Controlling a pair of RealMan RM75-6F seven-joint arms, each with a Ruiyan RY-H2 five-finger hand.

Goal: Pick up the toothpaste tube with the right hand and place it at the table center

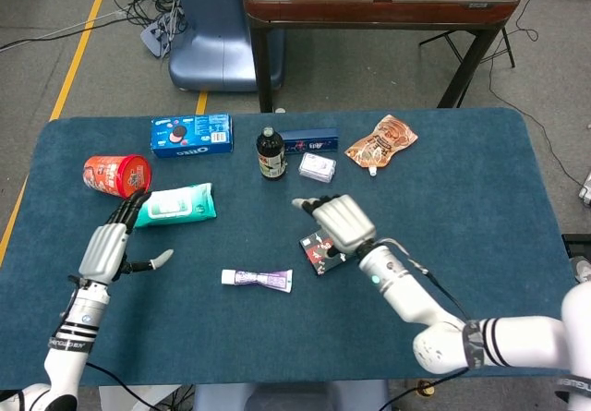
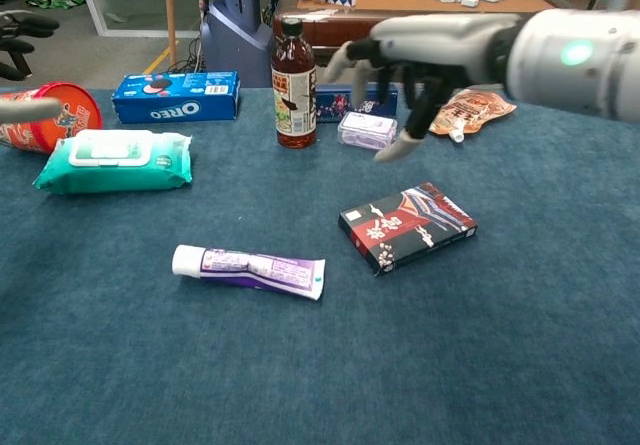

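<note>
The toothpaste tube, white cap to the left and purple body, lies flat on the blue table with nothing touching it. My right hand hovers above and to the right of it, over the black card box, fingers spread and holding nothing. At the table's left edge my left hand is raised, fingers apart and empty; the chest view shows only its dark fingers and pale thumb at the upper left.
A black patterned box lies right of the tube. Behind stand a dark bottle, an Oreo box, a wipes pack, a red cup, a small clear pack and an orange pouch.
</note>
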